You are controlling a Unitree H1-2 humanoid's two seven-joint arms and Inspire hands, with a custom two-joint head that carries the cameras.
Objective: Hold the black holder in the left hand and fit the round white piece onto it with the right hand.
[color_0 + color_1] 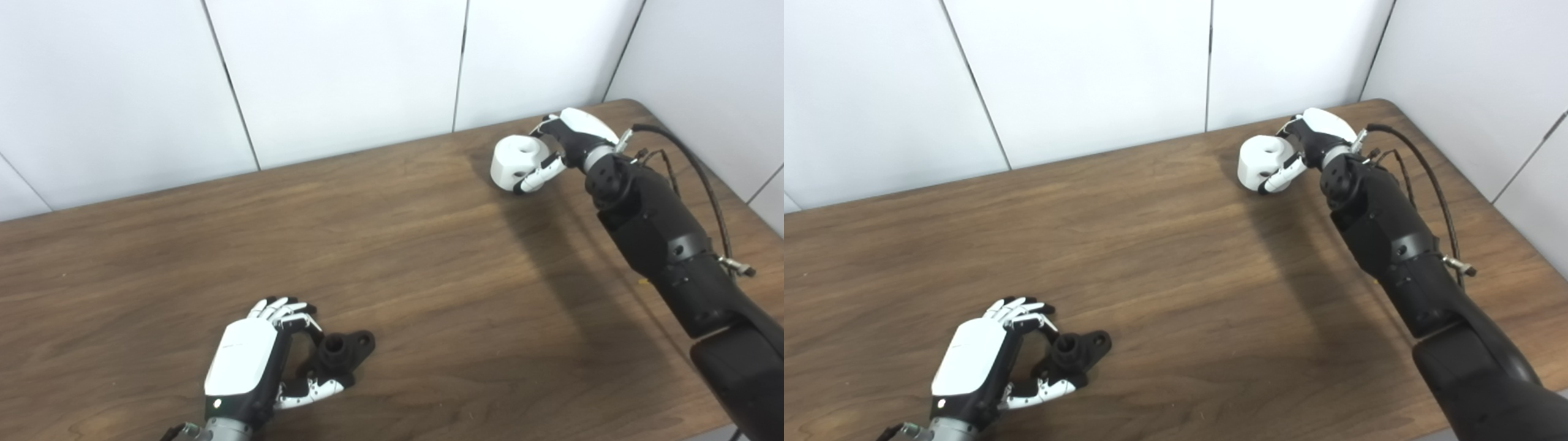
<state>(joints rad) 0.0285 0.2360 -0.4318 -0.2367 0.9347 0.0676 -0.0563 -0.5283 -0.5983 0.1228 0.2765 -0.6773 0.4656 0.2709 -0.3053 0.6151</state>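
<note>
The black holder (340, 352) lies on the wooden table near the front left. My left hand (254, 361) is around its left side, with the fingers (288, 312) curled over it from behind and the thumb (309, 390) against its near edge. The round white piece (516, 160), with a hole in its top, sits at the far right of the table. My right hand (566, 147) is closed on it, thumb across its front and fingers behind it. Both pieces appear to rest on the table, far apart.
The brown wooden table (429, 275) ends at a white panelled wall along the back and right. The table's right edge runs next to my right forearm (661, 245), which carries a loose black cable (704, 177).
</note>
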